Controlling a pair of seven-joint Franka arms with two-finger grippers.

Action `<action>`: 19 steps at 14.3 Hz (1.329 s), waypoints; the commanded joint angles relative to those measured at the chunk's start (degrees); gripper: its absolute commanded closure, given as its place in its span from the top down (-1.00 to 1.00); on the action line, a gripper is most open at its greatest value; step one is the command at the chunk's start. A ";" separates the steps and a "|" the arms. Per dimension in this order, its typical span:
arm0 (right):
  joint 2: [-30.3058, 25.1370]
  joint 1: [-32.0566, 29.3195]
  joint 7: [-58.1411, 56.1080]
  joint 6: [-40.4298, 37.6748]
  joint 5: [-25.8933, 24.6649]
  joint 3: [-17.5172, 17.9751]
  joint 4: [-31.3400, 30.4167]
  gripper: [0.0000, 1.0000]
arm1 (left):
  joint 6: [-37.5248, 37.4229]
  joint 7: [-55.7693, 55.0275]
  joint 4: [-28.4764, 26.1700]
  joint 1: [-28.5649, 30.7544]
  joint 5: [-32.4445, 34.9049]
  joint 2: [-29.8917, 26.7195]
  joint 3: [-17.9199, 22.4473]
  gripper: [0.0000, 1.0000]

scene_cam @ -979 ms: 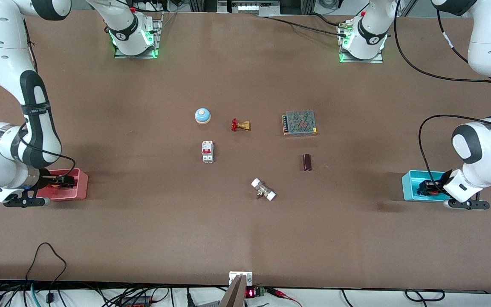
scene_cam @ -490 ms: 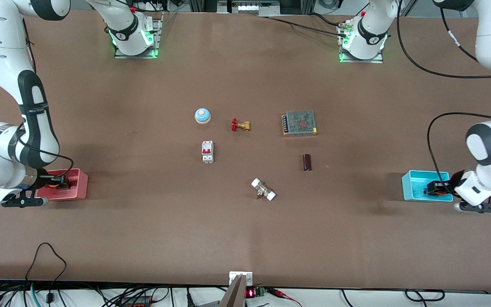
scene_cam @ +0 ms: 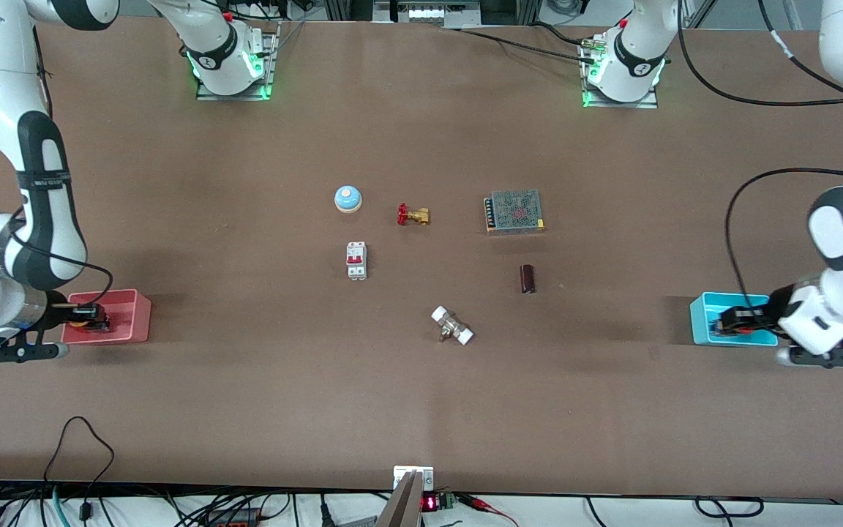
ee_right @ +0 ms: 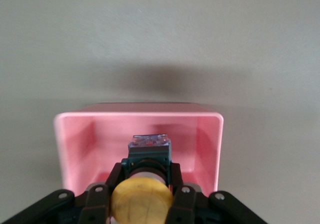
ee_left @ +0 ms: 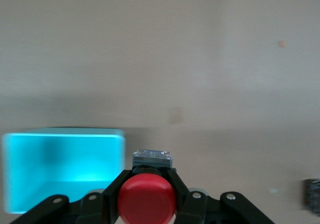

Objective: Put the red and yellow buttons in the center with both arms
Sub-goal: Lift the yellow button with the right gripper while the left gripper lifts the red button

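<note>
My left gripper [scene_cam: 732, 320] hangs over the cyan bin [scene_cam: 707, 322] at the left arm's end of the table. In the left wrist view it [ee_left: 148, 180] is shut on the red button [ee_left: 147, 201], with the cyan bin [ee_left: 60, 169] below. My right gripper [scene_cam: 88, 319] hangs over the pink bin [scene_cam: 125, 315] at the right arm's end. In the right wrist view it [ee_right: 147, 171] is shut on the yellow button [ee_right: 142, 203], above the pink bin [ee_right: 75, 144]. The brown table centre [scene_cam: 429, 271] lies between them.
Around the centre lie a blue dome bell [scene_cam: 347, 198], a brass valve with a red handle [scene_cam: 413, 215], a mesh-topped metal box [scene_cam: 514, 211], a white circuit breaker [scene_cam: 356, 260], a dark cylinder [scene_cam: 527, 279] and a white-capped fitting [scene_cam: 452, 326].
Both arms have shifted outward and both grippers have moved a little over their bins, the left still holding its button and the right now holding its own. The right gripper drifted toward its end of the table.
</note>
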 commanded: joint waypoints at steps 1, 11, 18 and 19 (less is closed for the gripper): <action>-5.78 2.30 -0.03 -10.58 0.58 0.68 2.92 -0.36 | 8.67 -8.87 -11.06 -5.52 -0.55 -5.06 0.21 -0.99; -4.66 15.05 17.89 -12.45 1.02 0.86 1.26 -0.35 | 23.21 -31.39 -23.93 -18.80 7.17 -5.15 0.65 -0.99; -1.14 20.77 22.48 -8.25 8.57 0.86 -1.63 -0.35 | 23.30 -42.12 -24.55 -22.06 13.58 -5.15 0.47 -0.99; -0.70 21.64 22.48 -6.75 8.58 0.86 -2.77 -0.35 | 23.47 -43.09 -24.55 -22.06 14.64 -5.07 0.38 -0.99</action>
